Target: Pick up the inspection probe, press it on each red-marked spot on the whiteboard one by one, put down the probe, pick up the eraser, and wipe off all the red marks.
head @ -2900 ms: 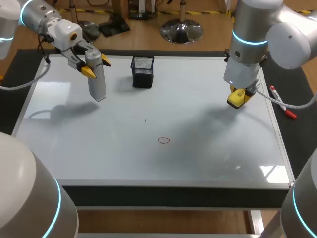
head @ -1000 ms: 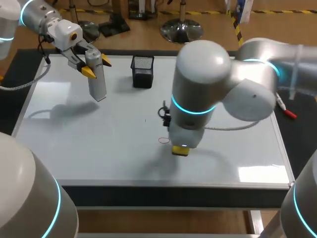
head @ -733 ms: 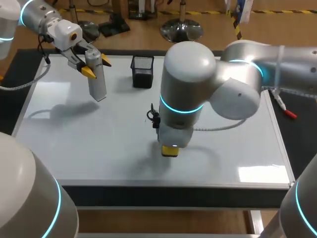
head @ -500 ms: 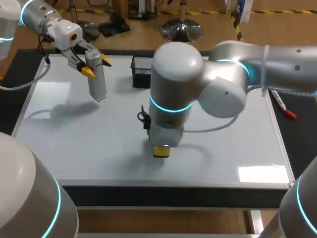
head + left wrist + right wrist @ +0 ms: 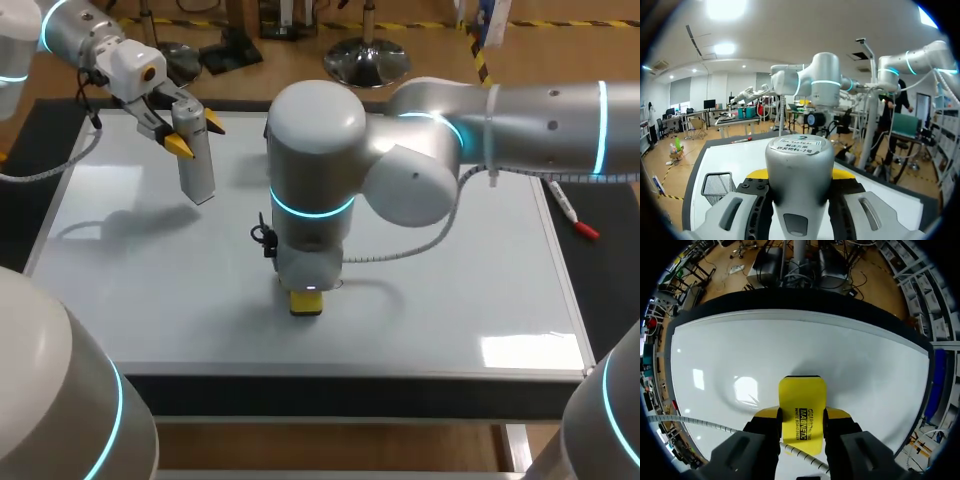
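Note:
My left gripper (image 5: 191, 134) hangs above the whiteboard's (image 5: 450, 300) far left part, shut on the grey inspection probe (image 5: 197, 170), which points down and clear of the board. In the left wrist view the probe (image 5: 799, 170) fills the gap between the fingers. My right arm reaches across to the board's front middle, its gripper (image 5: 306, 296) shut on the yellow eraser (image 5: 306, 304), which rests on the board. The right wrist view has the eraser (image 5: 802, 405) flat on the white surface (image 5: 740, 350) between the fingers. I see part of a small red circle just right of my right gripper in the head view.
A black mesh holder (image 5: 717, 185) stands at the back of the board, hidden behind my right arm in the head view. A red-capped marker (image 5: 570, 212) lies on the dark table beside the board's right edge.
My right arm has slid the eraser leftward along the board's front, across the spot where a small red circle showed. My left arm with the probe has not moved.

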You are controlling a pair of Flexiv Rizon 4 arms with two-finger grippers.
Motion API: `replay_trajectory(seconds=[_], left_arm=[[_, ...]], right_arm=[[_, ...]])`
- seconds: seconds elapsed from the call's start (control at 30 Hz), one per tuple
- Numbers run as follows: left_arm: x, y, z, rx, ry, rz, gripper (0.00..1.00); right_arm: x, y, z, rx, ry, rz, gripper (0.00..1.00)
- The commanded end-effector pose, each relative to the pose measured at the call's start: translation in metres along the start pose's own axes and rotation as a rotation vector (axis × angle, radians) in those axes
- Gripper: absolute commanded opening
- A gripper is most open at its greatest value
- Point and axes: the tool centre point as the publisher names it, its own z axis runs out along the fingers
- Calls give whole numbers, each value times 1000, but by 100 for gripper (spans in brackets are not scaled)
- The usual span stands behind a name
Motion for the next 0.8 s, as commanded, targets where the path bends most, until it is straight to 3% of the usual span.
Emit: replay_trajectory(seconds=[0.03,0.33,0.8], left_arm=[[-1,0,-2,1,5,1,0],[-1,0,-2,1,5,1,0],[-1,0,-2,1,5,1,0]], right_arm=[[-2,-6,6,-17,11,4,0],[11,-8,13,-33,22,33,0],[58,-9,23,-50,63,120,0]])
